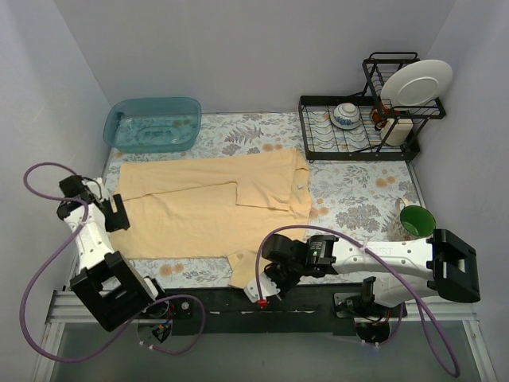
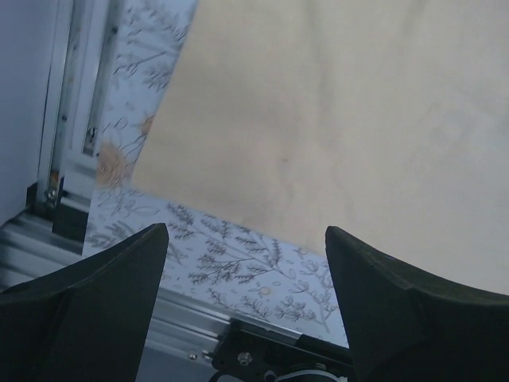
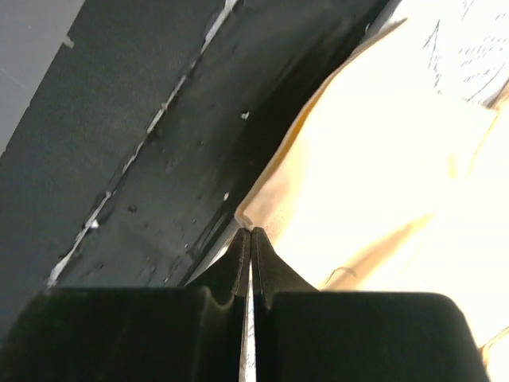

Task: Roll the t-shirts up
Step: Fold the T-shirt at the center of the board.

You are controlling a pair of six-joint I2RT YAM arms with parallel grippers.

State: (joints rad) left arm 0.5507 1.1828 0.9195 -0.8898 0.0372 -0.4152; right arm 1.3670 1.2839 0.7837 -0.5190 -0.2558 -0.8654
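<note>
Left arm: folded upright at 8 o'clock; left gripper [image 1: 117, 213] hovered over the shirt's left edge, jaws wide apart.
Right arm: stretched leftward along the near edge; right gripper [image 3: 251, 232] at 6 o'clock, jaws pressed together at a sleeve corner; whether cloth was nipped was unclear.
T-shirt [image 1: 207, 215]: flat mid-table, partly folded.
Dish rack [image 1: 318, 147]: 1 o'clock, held a bowl [image 1: 346, 115] and a plate [image 1: 415, 83].
Tub [image 1: 153, 123]: 11 o'clock.

Open floral cloth [image 1: 358, 199] lies right of the t-shirt [image 1: 207, 207]; a teal basin [image 1: 153, 126] and dish rack [image 1: 358, 147] block its far side, with a green mug [image 1: 416, 220] further right.
</note>
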